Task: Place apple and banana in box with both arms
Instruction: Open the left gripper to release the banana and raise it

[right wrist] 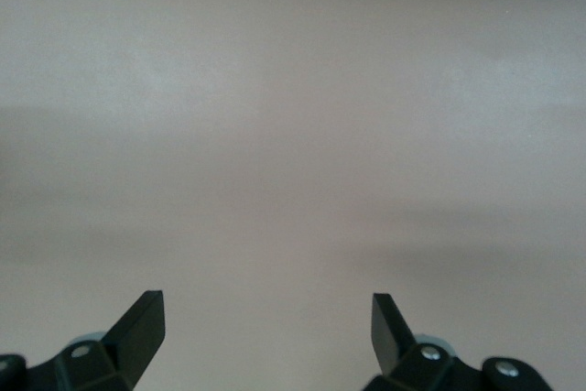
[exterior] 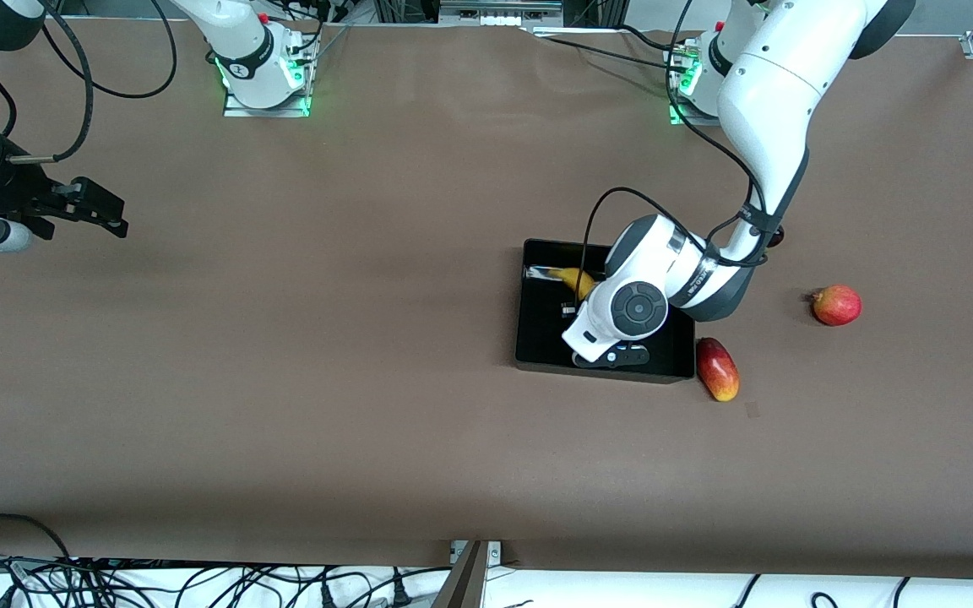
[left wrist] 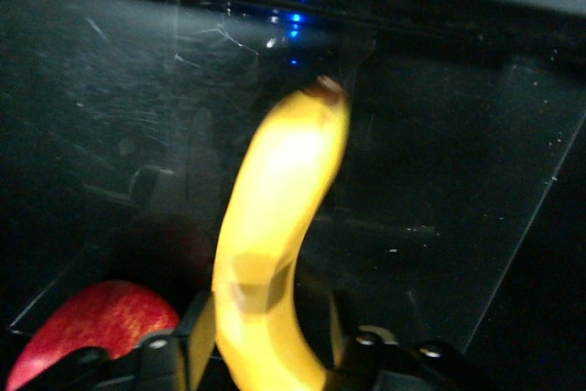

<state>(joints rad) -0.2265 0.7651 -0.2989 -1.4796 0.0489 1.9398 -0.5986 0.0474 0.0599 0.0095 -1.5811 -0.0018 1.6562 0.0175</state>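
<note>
1. Your left gripper (left wrist: pixel 275 341) is down inside the box (exterior: pixel 537 338), fingers (left wrist: pixel 197 331) bracketing the banana (left wrist: pixel 279 217) near its lower end. The pads sit beside the peel, but whether they press it or have let go, you cannot tell.
2. The banana points away from the gripper over the box floor; in the front view only a short yellow stretch (exterior: pixel 578 281) shows past the wrist.
3. A red, yellow-streaked fruit, likely the apple (left wrist: pixel 87 331), lies in the box just beside the left gripper.
4. Judge the banana as light, soft-skinned and easily bruised: take it across the thick middle with gentle pressure, since the curved, smooth peel can roll between flat pads.
5. The apple is firm and round, so it would roll on the glossy tray; grip across its widest part.
6. The box is scratched, shiny black plastic with low walls, and probably slides on the matte brown table (exterior: pixel 326 380) if you nudge it.
7. Your right gripper (exterior: pixel 102 211) waits over bare table toward the right arm's end, its fingers spread wide, holding nothing.
</note>
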